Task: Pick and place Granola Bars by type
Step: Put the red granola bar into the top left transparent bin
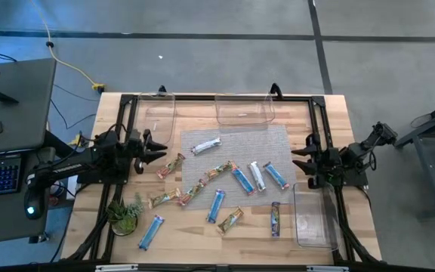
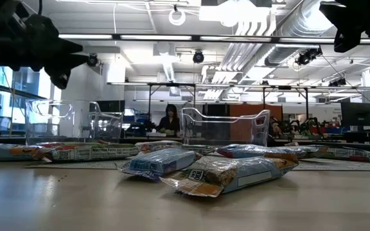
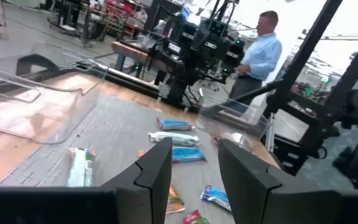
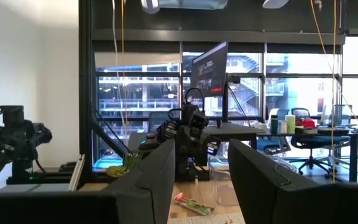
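We judge sorting not yet begun: every granola bar [image 1: 220, 178] lies loose on the worktop [image 1: 338, 121], bins [image 1: 245, 109] empty, left fingers [image 3: 156, 171] and right fingers [image 4: 160, 171] spread, holding nothing.

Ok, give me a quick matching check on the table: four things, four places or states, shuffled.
1. plant
2. dark-wrapped bar
3. white bar
4. left gripper

A. on the grey mat, near its far edge
B. on the bare table, beside the right-hand clear bin
C. near-left of the table, by a blue bar
D. open, empty, off the mat's left edge

Pairs: 1-C, 2-B, 3-A, 4-D.
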